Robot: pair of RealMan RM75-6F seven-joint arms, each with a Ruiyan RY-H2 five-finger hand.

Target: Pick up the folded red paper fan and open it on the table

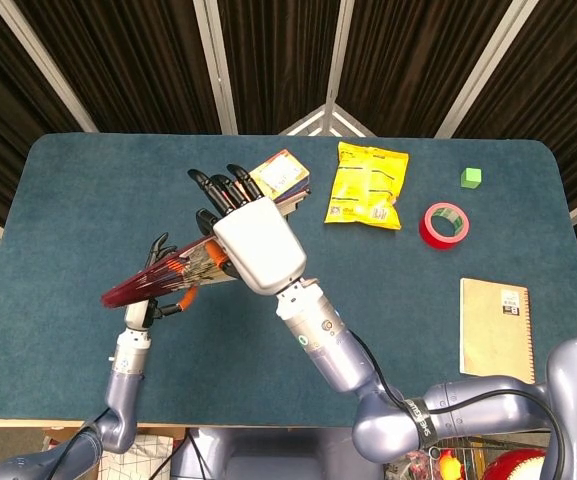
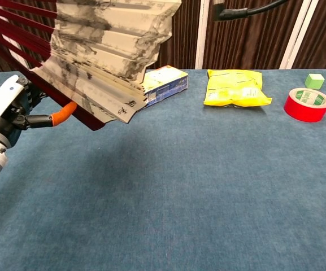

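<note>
Step in hand: opening stage. The red paper fan (image 1: pixel 168 272) is off the table (image 1: pixel 78 190), held in the air by the right hand alone, the left just reaching it, at about 9 o'clock from the table's centre. In the chest view its pleats (image 2: pixel 109 51) are partly spread, with the red ribs bunched to the left. I judge the pick-up done and the spread only part way.

Left hand (image 1: pixel 153 285): at the fan's lower, rib end, fingers just reaching the ribs; one orange-tipped finger (image 2: pixel 61 114) sticks out beneath the paper in the chest view.

Right hand (image 1: pixel 253 235): white back turned to the head camera, dark fingers (image 1: pixel 218 190) reaching toward 12 o'clock. It covers the fan's upper end and appears to grip it, though the contact itself is hidden behind the palm.

Next move, as I read it: draw the two ends further apart to fan the pleats fully, then lower the fan to the bare table below. Risk: tearing the paper if it is pulled unevenly.

Containers: a printed box (image 1: pixel 280 178) lies closed at 12 o'clock, just beyond the right fingers; contents not visible. A sealed yellow bag (image 1: pixel 368 185) lies at 1 o'clock; contents unseen.

Other: red tape roll (image 1: pixel 444 224), green cube (image 1: pixel 471 178), notebook (image 1: pixel 494 327) toward 3 o'clock.
</note>
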